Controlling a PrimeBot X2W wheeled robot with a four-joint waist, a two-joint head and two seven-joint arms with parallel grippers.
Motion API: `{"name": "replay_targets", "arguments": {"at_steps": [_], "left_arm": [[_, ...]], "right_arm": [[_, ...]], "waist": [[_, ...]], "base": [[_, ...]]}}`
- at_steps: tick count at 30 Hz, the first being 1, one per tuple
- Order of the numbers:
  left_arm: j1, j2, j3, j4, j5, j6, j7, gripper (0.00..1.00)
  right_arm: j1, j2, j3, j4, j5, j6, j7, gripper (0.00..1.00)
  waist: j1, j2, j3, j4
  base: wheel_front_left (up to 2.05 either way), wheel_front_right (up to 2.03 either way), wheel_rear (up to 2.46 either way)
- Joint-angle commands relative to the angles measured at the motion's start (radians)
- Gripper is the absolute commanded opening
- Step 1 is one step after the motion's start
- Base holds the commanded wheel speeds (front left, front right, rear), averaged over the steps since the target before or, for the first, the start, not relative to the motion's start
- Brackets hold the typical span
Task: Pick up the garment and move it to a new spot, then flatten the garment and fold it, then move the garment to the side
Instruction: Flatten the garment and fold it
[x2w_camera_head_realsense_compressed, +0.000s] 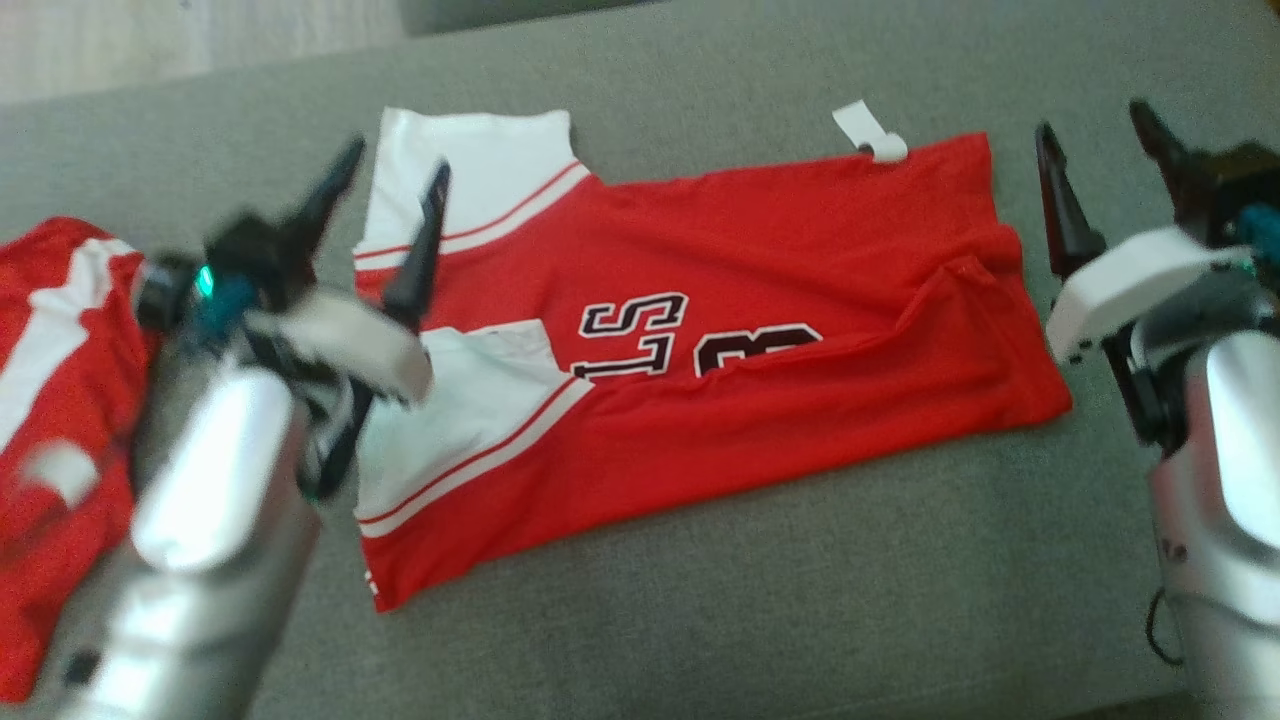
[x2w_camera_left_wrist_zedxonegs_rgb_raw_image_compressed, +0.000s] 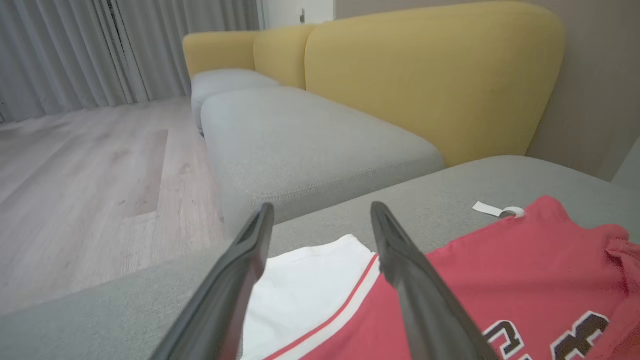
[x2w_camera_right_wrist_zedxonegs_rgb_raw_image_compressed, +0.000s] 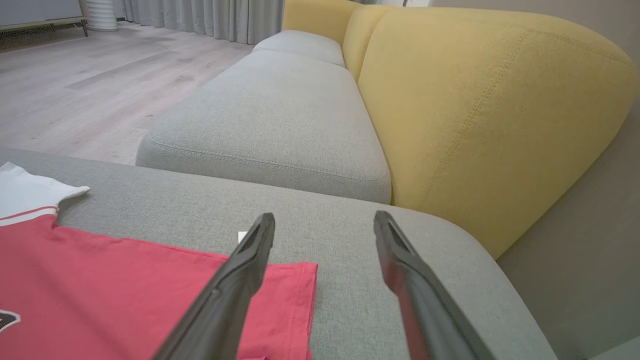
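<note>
A red garment (x2w_camera_head_realsense_compressed: 760, 330) with white sleeves and black lettering lies folded lengthwise on the grey cushion (x2w_camera_head_realsense_compressed: 760, 600). Its lower half is laid over the upper half, and a white tag (x2w_camera_head_realsense_compressed: 868, 130) sticks out at the far hem. My left gripper (x2w_camera_head_realsense_compressed: 398, 170) hovers open over the white sleeve end (x2w_camera_left_wrist_zedxonegs_rgb_raw_image_compressed: 310, 280), holding nothing. My right gripper (x2w_camera_head_realsense_compressed: 1092, 122) stands open just beyond the hem end (x2w_camera_right_wrist_zedxonegs_rgb_raw_image_compressed: 280, 300), also holding nothing. In the wrist views both pairs of fingers are spread wide above the cloth.
A second red and white garment (x2w_camera_head_realsense_compressed: 50, 420) lies bunched at the cushion's left edge. Beyond the cushion are another grey seat (x2w_camera_left_wrist_zedxonegs_rgb_raw_image_compressed: 300, 135), a yellow backrest (x2w_camera_right_wrist_zedxonegs_rgb_raw_image_compressed: 480, 125) and wooden floor (x2w_camera_left_wrist_zedxonegs_rgb_raw_image_compressed: 75, 170).
</note>
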Motion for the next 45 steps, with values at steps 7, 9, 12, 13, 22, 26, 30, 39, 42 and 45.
{"name": "replay_targets", "arguments": {"at_steps": [7, 9, 12, 13, 22, 26, 30, 39, 42, 45], "left_arm": [[-0.265, 0.107, -0.016, 0.131, -0.081, -0.058, 0.189, 1.0], [-0.314, 0.134, -0.043, 0.175, -0.098, -0.061, 0.224, 1.0], [-0.374, 0.169, -0.101, 0.222, -0.141, -0.062, 0.265, 1.0], [-0.393, 0.179, -0.115, 0.237, -0.158, -0.062, 0.277, 1.0], [-0.518, 0.269, -0.264, 0.324, -0.258, -0.063, 0.361, 1.0], [-0.553, 0.283, -0.286, 0.37, -0.259, -0.063, 0.36, 1.0], [-0.59, 0.289, -0.304, 0.446, -0.24, -0.063, 0.352, 1.0], [-0.59, 0.246, -0.363, 0.478, -0.342, -0.063, 0.405, 1.0], [-0.575, 0.246, -0.403, 0.456, -0.4, -0.063, 0.458, 1.0], [-0.568, 0.252, -0.437, 0.428, -0.468, -0.063, 0.497, 0.0]], "right_arm": [[-0.13, 0.003, 0.057, -0.02, 0.003, -0.001, -0.027, 1.0], [-0.155, 0.006, 0.072, -0.013, 0.004, -0.001, -0.032, 1.0], [-0.188, 0.01, 0.092, -0.003, 0.005, -0.001, -0.037, 1.0], [-0.198, 0.011, 0.096, -0.001, 0.005, -0.001, -0.039, 1.0], [-0.263, 0.023, 0.131, 0.026, 0.01, -0.001, -0.057, 1.0], [-0.274, 0.026, 0.133, 0.029, 0.012, -0.001, -0.063, 1.0], [-0.279, 0.029, 0.142, 0.033, 0.014, -0.001, -0.069, 1.0], [-0.283, 0.027, 0.145, 0.05, 0.018, -0.001, -0.078, 1.0], [-0.293, 0.024, 0.144, 0.055, 0.016, -0.001, -0.077, 1.0], [-0.302, 0.019, 0.14, 0.058, 0.013, -0.001, -0.075, 1.0]], "waist": [[-0.0002, 0.0, 0.121, -0.061], [-0.0002, 0.0, 0.144, -0.075], [-0.0002, 0.0, 0.177, -0.092], [-0.0002, 0.0, 0.187, -0.096], [-0.0002, 0.0, 0.252, -0.132], [-0.0002, 0.0, 0.268, -0.137], [-0.0002, 0.0, 0.282, -0.144], [-0.0002, 0.0, 0.29, -0.148], [-0.0002, 0.0, 0.287, -0.147], [-0.0002, 0.0, 0.279, -0.139]], "base": [[0.0, 0.0, 0.0], [0.0, 0.0, 0.0], [0.0, 0.0, 0.0], [0.0, 0.0, 0.0], [0.0, 0.0, 0.0], [0.0, 0.0, 0.0], [0.0, 0.0, 0.0], [0.0, 0.0, 0.0], [0.0, 0.0, 0.0], [0.0, 0.0, 0.0]]}}
